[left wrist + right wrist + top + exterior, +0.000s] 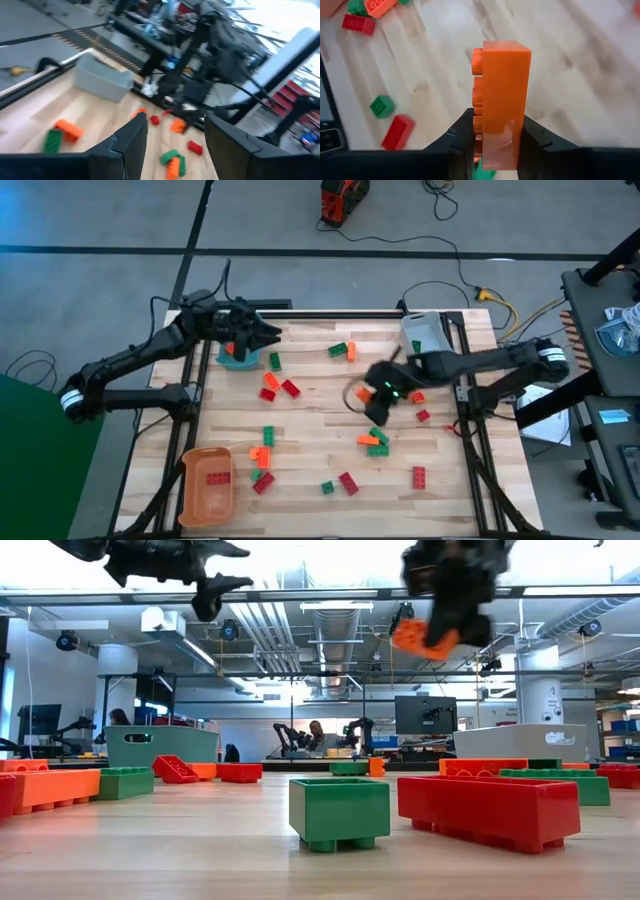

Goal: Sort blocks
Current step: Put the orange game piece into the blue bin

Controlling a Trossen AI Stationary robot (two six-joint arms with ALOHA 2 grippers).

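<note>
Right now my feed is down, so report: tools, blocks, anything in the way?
Right tool shut on orange studded plastic brick, lifted mid-table. Left tool open, empty, above teal plastic bin. Loose bricks scattered below; nothing blocking.

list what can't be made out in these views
- Teal plastic bin: contents hidden in high view by the left gripper.
- Grey plastic bin: contents too small in high view.
- Orange studded plastic brick: lower end hidden by the right gripper, right wrist view.
</note>
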